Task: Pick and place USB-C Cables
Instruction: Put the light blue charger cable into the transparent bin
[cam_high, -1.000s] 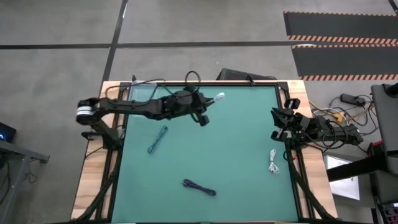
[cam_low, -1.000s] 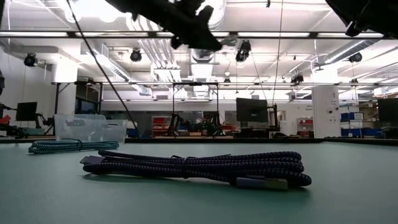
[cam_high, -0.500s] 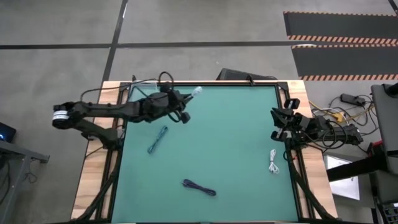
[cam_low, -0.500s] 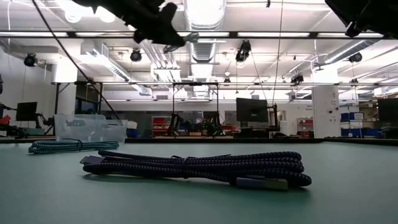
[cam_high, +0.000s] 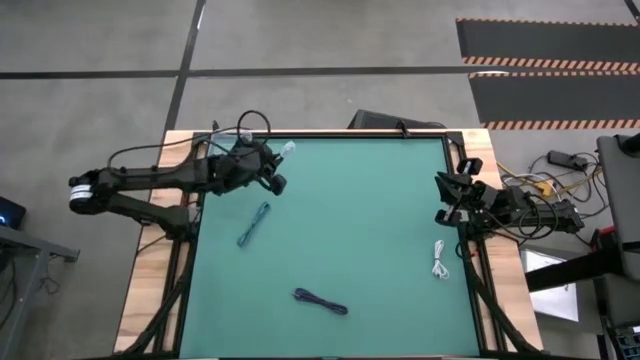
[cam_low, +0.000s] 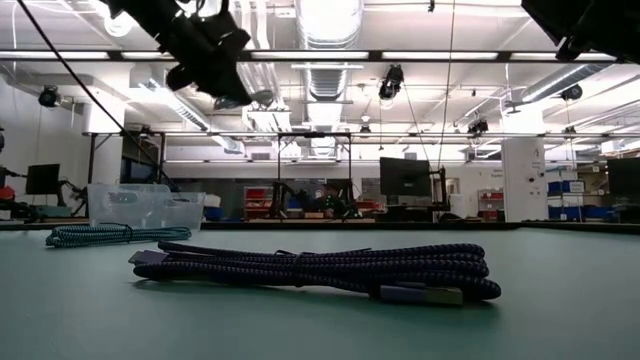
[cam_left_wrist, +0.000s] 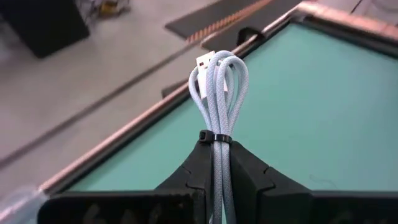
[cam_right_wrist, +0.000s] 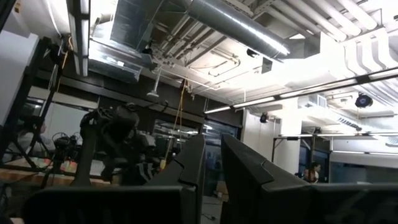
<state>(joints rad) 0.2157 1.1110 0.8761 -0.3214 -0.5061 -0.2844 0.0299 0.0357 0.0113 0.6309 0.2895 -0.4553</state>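
Observation:
My left gripper (cam_high: 276, 164) hangs in the air over the table's far left corner, shut on a light grey-white cable bundle (cam_high: 285, 151); in the low view it shows high up (cam_low: 225, 88). A teal cable (cam_high: 254, 223) lies flat on the left half of the green mat, a dark purple one (cam_high: 320, 301) near the near edge, and a second white one (cam_high: 440, 260) by the right edge. My right gripper (cam_high: 447, 196) waits raised at the table's right edge, fingers slightly open. My left gripper pinches the white cable bundle between its two fingers at the black tie band (cam_left_wrist: 215, 137), about mid-length, with the fingers lying along the strands. The looped end with a white plug (cam_left_wrist: 217, 71) sticks out past the fingertips. The bundle is lifted clear of the table.
A clear plastic bin (cam_low: 145, 207) stands at the table's far left, behind the teal cable (cam_low: 100, 234). The purple cable (cam_low: 320, 268) lies close to the low camera. Wooden table borders (cam_high: 150, 290) frame the mat, and loose wires sit beyond the right edge (cam_high: 545, 195).
My left gripper has swung from the middle of the far edge toward the table's far left corner, carrying the white cable bundle with it in the air. The other cables and my right arm have stayed still.

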